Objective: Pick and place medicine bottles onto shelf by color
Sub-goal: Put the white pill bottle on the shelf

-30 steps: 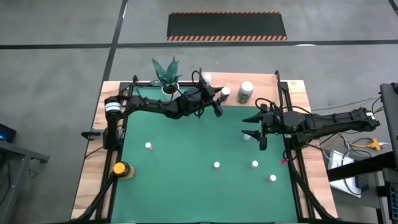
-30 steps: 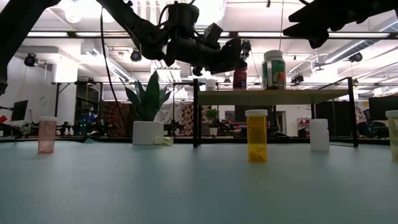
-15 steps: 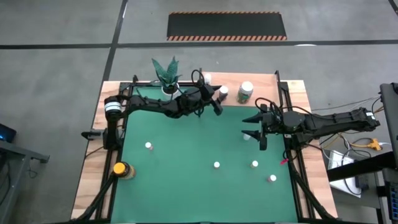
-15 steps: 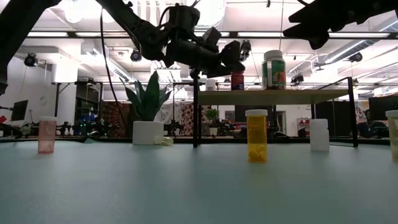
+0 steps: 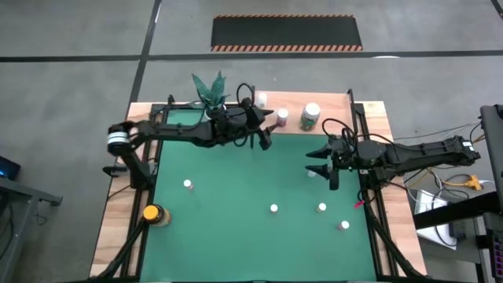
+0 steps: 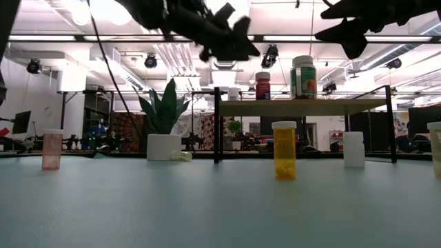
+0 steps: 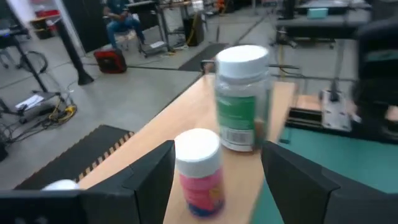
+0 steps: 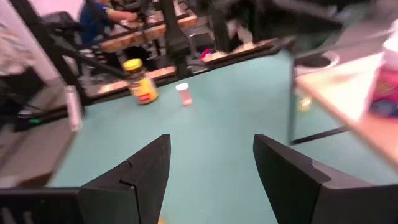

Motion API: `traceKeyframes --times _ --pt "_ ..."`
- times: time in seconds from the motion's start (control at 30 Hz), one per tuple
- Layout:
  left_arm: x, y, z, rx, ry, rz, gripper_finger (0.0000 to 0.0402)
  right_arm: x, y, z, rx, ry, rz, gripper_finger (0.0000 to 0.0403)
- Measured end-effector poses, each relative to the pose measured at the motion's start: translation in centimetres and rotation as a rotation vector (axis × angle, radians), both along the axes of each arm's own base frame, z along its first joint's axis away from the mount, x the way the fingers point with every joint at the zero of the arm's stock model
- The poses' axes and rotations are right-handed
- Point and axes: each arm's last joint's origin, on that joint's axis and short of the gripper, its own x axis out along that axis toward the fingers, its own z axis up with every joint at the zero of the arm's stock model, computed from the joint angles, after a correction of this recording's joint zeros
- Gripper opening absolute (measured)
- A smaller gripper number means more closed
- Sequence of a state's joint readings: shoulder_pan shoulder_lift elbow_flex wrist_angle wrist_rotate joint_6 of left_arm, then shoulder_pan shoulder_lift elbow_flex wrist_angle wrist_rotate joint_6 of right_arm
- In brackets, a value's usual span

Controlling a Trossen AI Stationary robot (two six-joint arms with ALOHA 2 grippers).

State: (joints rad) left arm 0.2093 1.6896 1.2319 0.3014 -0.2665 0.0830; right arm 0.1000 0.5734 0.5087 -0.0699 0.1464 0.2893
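My left claw (image 5: 266,138) hangs in the air just off the near edge of the light wooden shelf on thin black legs (image 5: 330,106), fingers spread, nothing between them. Left wrist view: the dark fingers (image 7: 149,180) frame a pink bottle with a white cap (image 7: 200,171) standing upright on the shelf board, apart from both fingers. Just beside it stands a taller green-labelled bottle with a white cap (image 7: 242,96). A small white-capped bottle (image 5: 261,98) sits at the shelf's far left corner.

My right claw (image 5: 321,161) hovers over the right side of the green table mat (image 5: 236,204), fingers wide apart, holding nothing.

On the mat, from above: a white-capped bottle on the left (image 5: 187,184), three white-capped ones toward the near right (image 5: 273,208) (image 5: 321,207) (image 5: 344,225), and a big amber bottle with a yellow cap (image 5: 152,213) at the near left wooden edge. Low view: a pale pink bottle (image 6: 52,149), an orange bottle with a white cap (image 6: 284,149) and a white bottle (image 6: 353,149) stand upright on the mat, well apart. A white pot with a green plant (image 5: 211,93) stands at the table's far left, beside the shelf.
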Motion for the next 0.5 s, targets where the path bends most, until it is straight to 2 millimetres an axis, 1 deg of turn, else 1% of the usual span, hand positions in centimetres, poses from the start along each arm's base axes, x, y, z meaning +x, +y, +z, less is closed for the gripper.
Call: traceKeyframes --times 0.07,0.13,0.2,0.3,0.4,0.5 --pt "-0.9 -1.6 0.9 0.014 0.047 -0.042 0.0222 0.2 0.2 -0.1 0.067 0.009 0.029 0.0219" --pt "-1.4 -3.6 1.3 0.034 0.072 -0.098 0.0222 0.6 0.3 -0.5 0.132 0.037 0.044 0.0219" --pt "-2.2 -5.7 1.4 0.064 0.087 -0.162 0.0222 1.1 0.4 -1.1 0.202 0.079 0.044 0.0219" --pt "-3.4 -8.6 1.4 0.101 0.084 -0.249 0.0222 1.9 0.6 -1.6 0.305 0.193 0.021 0.0219" --pt "-4.5 -10.7 1.2 0.132 0.083 -0.313 0.0222 2.5 0.7 -2.0 0.39 0.369 -0.067 0.0219" --pt "-5.9 -11.6 1.3 0.157 0.083 -0.344 0.0222 2.7 0.4 -2.2 0.392 0.587 -0.258 0.0219"
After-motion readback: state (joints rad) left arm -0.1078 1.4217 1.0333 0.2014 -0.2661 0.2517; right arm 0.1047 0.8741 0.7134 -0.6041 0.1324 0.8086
